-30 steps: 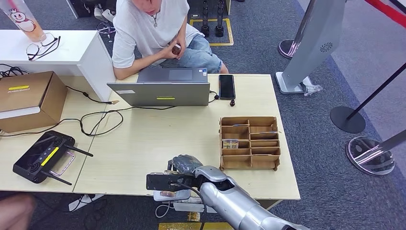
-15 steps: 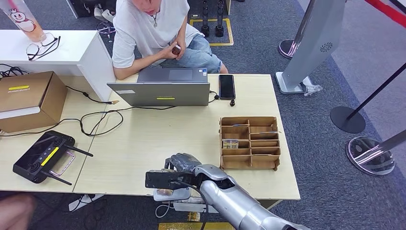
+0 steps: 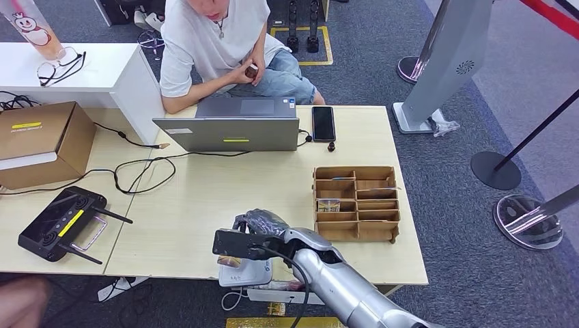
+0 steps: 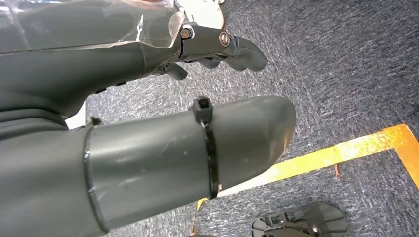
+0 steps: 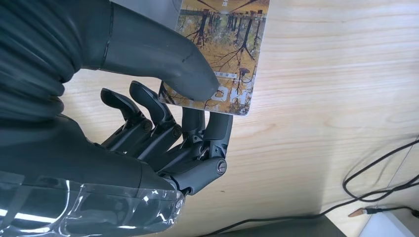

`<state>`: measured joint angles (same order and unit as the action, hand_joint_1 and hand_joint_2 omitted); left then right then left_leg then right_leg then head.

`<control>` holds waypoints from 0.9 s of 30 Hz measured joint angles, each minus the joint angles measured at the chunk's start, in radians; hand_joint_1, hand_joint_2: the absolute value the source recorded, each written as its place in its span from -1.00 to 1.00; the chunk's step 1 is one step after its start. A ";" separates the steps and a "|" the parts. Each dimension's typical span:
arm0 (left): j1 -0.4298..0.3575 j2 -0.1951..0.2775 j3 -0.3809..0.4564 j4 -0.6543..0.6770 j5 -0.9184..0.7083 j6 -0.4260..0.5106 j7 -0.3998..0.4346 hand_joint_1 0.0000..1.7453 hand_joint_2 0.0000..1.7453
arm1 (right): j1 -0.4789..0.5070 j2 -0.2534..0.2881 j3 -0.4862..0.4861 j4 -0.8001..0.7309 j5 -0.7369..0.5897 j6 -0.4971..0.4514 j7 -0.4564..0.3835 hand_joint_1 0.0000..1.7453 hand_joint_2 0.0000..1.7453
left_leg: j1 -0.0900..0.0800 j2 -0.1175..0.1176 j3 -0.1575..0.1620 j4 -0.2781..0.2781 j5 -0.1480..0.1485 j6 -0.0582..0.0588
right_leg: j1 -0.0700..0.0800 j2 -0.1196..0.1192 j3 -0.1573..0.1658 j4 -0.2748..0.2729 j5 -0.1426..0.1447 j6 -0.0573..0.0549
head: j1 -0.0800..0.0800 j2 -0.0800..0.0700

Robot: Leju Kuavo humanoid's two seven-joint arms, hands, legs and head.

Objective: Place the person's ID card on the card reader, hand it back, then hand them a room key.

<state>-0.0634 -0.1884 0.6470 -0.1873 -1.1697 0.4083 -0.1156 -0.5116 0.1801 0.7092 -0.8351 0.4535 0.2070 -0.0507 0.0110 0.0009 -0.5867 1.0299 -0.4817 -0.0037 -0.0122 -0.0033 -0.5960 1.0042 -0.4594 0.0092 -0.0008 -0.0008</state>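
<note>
- A pale wooden worktop (image 3: 205,205) is seen from above, with a seated person (image 3: 218,48) in a white shirt at its far edge, behind an open laptop (image 3: 235,126).
- The right hand (image 3: 263,229) is held low over the near edge of the worktop, its thumb and fingers (image 5: 205,131) pinched on a card (image 5: 220,54) printed with autumn trees.
- The card is taken to be the person's ID card; part of it is hidden by the thumb.
- Just below the hand, at the near edge, a white card reader (image 3: 244,273) is seen, with the card close above it.
- The step in hand is judged to be the card-reader stage; the card is being lifted away.
- If the reading is done, the card would next have to be carried across the worktop to the person at the far edge.
- The left hand (image 4: 217,47) hangs over grey carpet; its fingers look partly curled with nothing in them, though this cannot be told for certain.
- A wooden compartment tray (image 3: 356,203) sits near the right edge, probably for room keys.
- Small lettering on the card is too blurred to be read, and no brand can be made out.
</note>
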 joint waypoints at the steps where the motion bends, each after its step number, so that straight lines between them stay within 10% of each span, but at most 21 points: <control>1: -0.001 0.000 0.000 0.000 0.000 0.000 0.000 -1.00 -1.00 | 0.002 -0.003 -0.003 -0.007 -0.004 0.001 -0.001 1.00 1.00 | 0.000 0.000 0.000 0.000 0.000 0.000 | 0.000 0.000 0.000 0.000 0.000 0.000 | 0.000 0.000; 27: 0.016 0.008 -0.005 0.000 -0.003 -0.008 -0.014 -1.00 -1.00 | 0.094 -0.041 -0.096 -0.226 -0.033 -0.041 -0.016 1.00 1.00 | 0.000 0.000 0.000 0.000 0.000 0.000 | 0.000 0.000 0.000 0.000 0.000 0.000 | 0.000 0.000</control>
<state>-0.0476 -0.1802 0.6422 -0.1873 -1.1723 0.4005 -0.1297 -0.4179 0.1391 0.6127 -1.0614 0.4207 0.1661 -0.0664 0.0111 0.0009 -0.5868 1.0299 -0.4817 -0.0038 -0.0122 -0.0033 -0.5960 1.0042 -0.4594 0.0092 -0.0008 -0.0008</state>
